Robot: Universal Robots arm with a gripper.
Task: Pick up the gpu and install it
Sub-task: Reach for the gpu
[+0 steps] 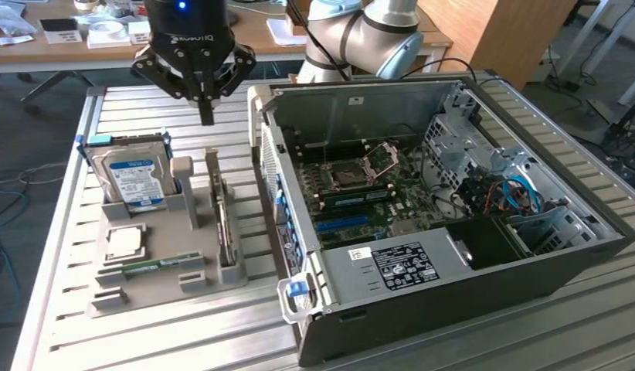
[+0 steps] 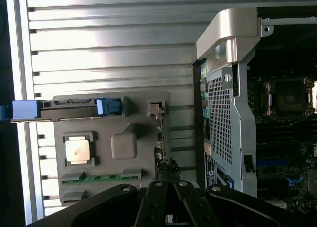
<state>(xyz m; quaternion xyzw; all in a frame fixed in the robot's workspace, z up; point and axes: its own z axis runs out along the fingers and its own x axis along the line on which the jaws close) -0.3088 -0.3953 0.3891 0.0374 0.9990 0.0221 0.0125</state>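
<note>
Pincer: shut and empty, upper left of the exterior view, above the gpu.
Gpu: on edge in the holder, left of centre, ungripped.
Progress: pickup and fitting into the case both were undone.

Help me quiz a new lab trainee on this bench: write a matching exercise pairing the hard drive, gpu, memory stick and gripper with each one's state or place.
Things:
1. hard drive
2. gpu
3. memory stick
4. gripper

States or places:
A. standing on its long edge, green
B. shut, in the air, holding nothing
C. upright, blue label facing out
D. on edge in the slot of the holder nearest the computer case

Pairs: 1-C, 2-D, 3-A, 4-B
</note>
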